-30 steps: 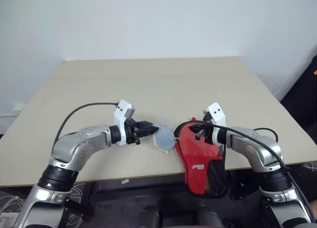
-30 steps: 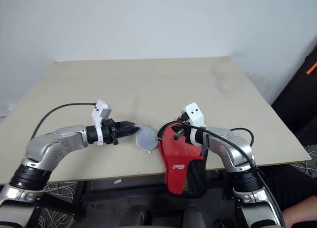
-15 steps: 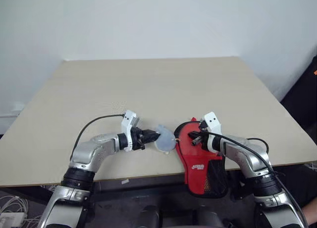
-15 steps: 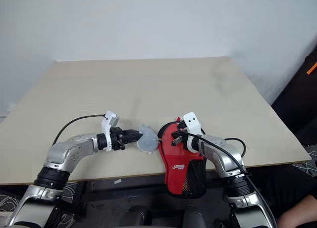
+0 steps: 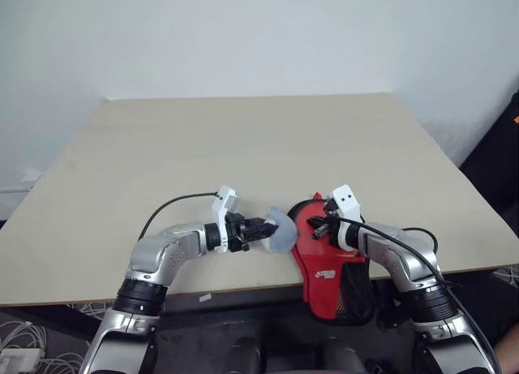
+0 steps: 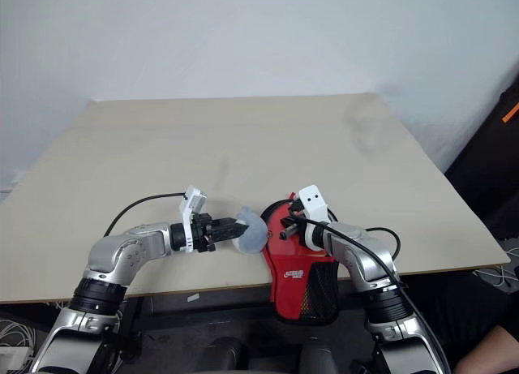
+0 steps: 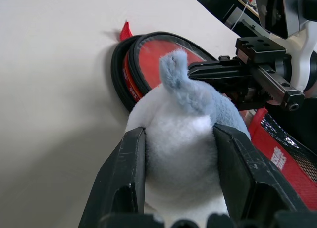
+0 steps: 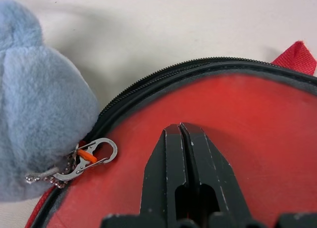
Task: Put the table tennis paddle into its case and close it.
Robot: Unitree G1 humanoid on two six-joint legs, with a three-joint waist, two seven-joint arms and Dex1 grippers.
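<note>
zipping step: paddle (image 7: 163,55) already in the case (image 5: 324,252) at the desk's (image 5: 243,139) near edge, left pincer (image 7: 179,139) pinching the plush zip-pull (image 7: 185,139), right pincer (image 8: 181,139) pressed together on the window; next, pull the zip round.

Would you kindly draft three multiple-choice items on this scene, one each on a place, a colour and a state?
1. Where does the case lie?
A. at the table's far edge
B. at the table's near edge, its mesh end hanging over
C. on the floor

2. What colour is the plush toy clipped to the zip?
A. pale blue and white
B. green
C. yellow

3. How does the right gripper stand?
A. wide open
B. shut on the toy
C. shut, over the case's window

Key: 1 B, the mesh end overhangs the edge; 2 A, the left gripper clamps pale blue and white fur; 3 C, its fingers meet over the red window.
</note>
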